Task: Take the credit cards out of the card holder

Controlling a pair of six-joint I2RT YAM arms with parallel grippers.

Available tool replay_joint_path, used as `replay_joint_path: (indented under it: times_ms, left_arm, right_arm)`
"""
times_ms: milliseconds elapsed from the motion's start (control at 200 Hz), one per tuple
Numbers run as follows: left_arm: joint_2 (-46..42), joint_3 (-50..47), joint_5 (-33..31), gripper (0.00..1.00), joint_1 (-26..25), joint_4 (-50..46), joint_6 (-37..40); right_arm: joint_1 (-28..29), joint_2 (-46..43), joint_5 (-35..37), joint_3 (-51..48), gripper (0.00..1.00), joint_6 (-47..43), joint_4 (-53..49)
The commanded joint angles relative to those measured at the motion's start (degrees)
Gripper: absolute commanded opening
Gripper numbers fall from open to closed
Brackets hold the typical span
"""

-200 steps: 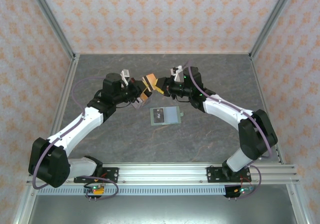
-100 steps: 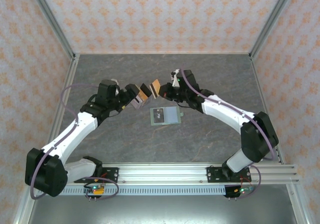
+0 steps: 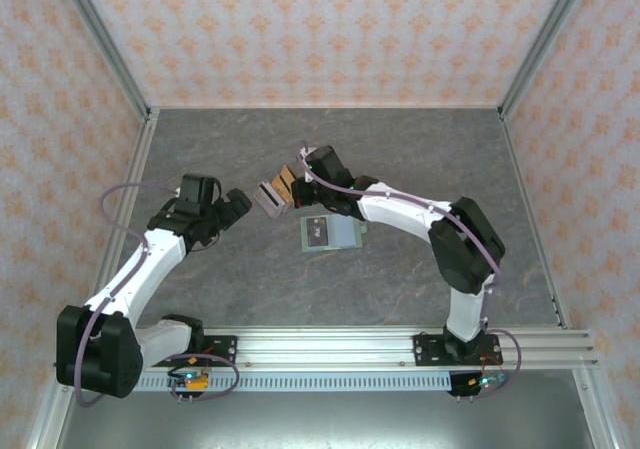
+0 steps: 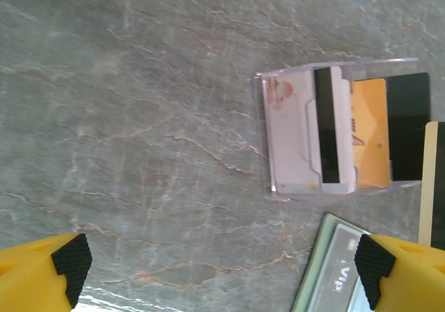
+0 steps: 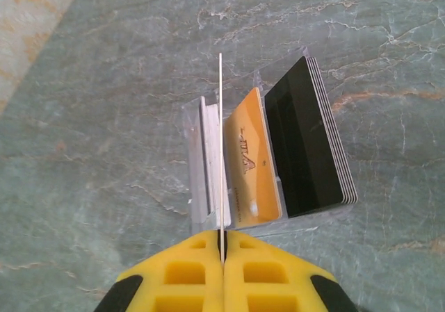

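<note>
Only "VIP" is readable, on the sage-green wallet (image 4: 334, 281) lying flat on the table (image 4: 139, 117). Just beside it, near the table's middle, lies the clear card holder (image 4: 368, 69) with whitish cards (image 4: 292, 135), a golden card (image 4: 368, 135) and black cards (image 4: 408, 128) side by side, long edges parallel. The right fingers (image 5: 188, 267) clamp a thin card (image 5: 221, 145) edge-on above it. The left fingers (image 4: 69, 260) stand wide apart.

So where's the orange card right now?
In the right wrist view, the orange card sits in the clear holder, between the white card and the black stack, just ahead of the right gripper.
</note>
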Motion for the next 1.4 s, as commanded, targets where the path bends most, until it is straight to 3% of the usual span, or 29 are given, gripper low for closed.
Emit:
replay_joint_path:
  times_ms: [0,646,886,1076,1391]
  left_arm:
    - [-0.37,-0.44,1.13,1.00,1.16,-2.68,3.61]
    - [4.46,0.36,5.20,1.00,2.50,-1.45,4.85]
    - [4.38,0.52,6.97,1.00,2.50,-1.55,5.03]
    - [4.11,1.13,8.94,1.00,2.50,-1.60,5.29]
    - [4.14,1.84,11.19,1.00,2.25,-2.13,5.62]
  right_arm:
    - [0.61,2.14,2.13,3.22,0.00,-5.89,2.39]
    - [0.81,10.30,4.75,9.69,0.02,-10.92,1.24]
    - [0.81,10.35,4.45,10.67,0.18,-10.92,-1.45]
    - [0.81,4.28,3.82,9.54,0.29,-7.96,-3.49]
    - [0.81,-10.35,10.41,-3.54,0.49,9.36,-9.90]
